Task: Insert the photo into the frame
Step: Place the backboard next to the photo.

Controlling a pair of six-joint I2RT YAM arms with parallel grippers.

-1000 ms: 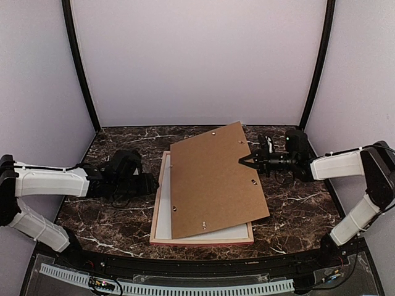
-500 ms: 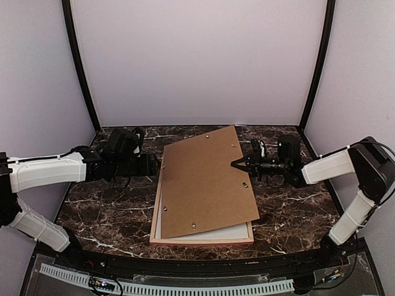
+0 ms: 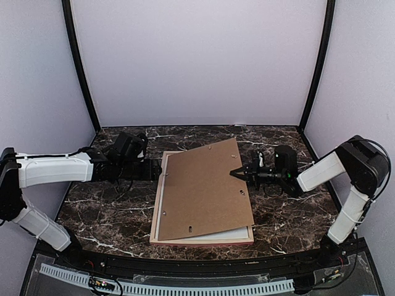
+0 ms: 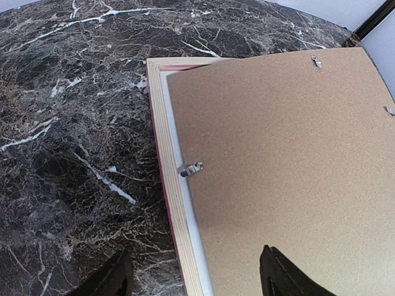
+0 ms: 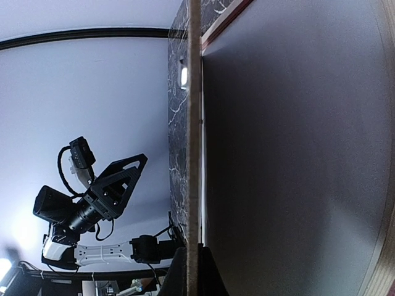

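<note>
The right gripper [image 3: 237,173] pinches the backing panel [image 3: 203,191] at its 3 o'clock edge. The left gripper [image 3: 155,169] is spread at 9 o'clock beside the frame [image 3: 157,213], mid-worktop. Photo not visible, presumably beneath. Recommend squaring the skewed panel inside the rails before release.

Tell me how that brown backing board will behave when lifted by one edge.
Probably stiff: the backing board looks flat though the right end effector pinches only one edge. Likely light, since its edge looks thin. It may slide, lying skewed across the frame.
</note>
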